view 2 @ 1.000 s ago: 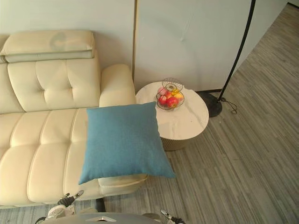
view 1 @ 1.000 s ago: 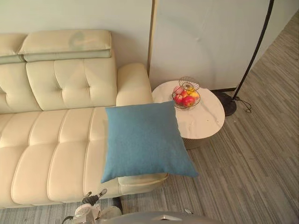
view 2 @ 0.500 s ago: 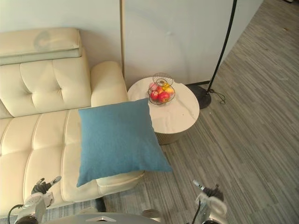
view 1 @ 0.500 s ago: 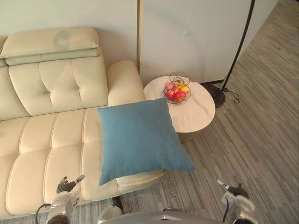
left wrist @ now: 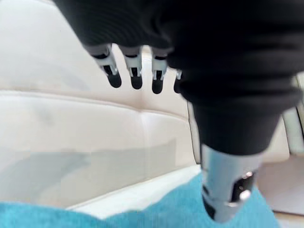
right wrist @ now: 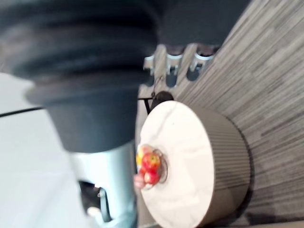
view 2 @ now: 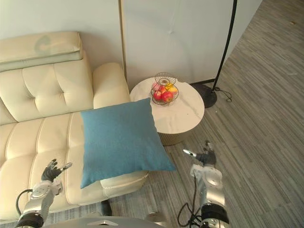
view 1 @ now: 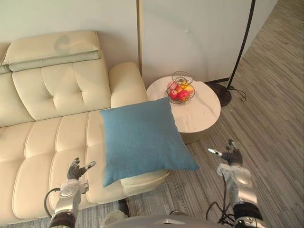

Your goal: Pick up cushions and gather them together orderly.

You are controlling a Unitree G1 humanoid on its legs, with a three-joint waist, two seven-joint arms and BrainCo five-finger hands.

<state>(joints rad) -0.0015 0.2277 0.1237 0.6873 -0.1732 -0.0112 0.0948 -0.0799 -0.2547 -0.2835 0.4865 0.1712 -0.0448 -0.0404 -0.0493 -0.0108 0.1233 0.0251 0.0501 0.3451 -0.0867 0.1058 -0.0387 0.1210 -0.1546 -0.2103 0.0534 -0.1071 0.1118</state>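
Left eye view: the cream sofa (view 1: 47, 137) carries the blue cushion (view 1: 142, 137), lying flat across the seat's end, one corner overhanging near the round counter (view 1: 206, 114) with its fruit basket (view 1: 180, 91). I'd close in on opposite edges and lift it level, clear of the basket. The left hand (view 1: 75, 172) hovers over the seat just beside the cushion, the right hand (view 1: 232, 159) over the floor; both sets of fingers (left wrist: 135, 71) are spread and empty.
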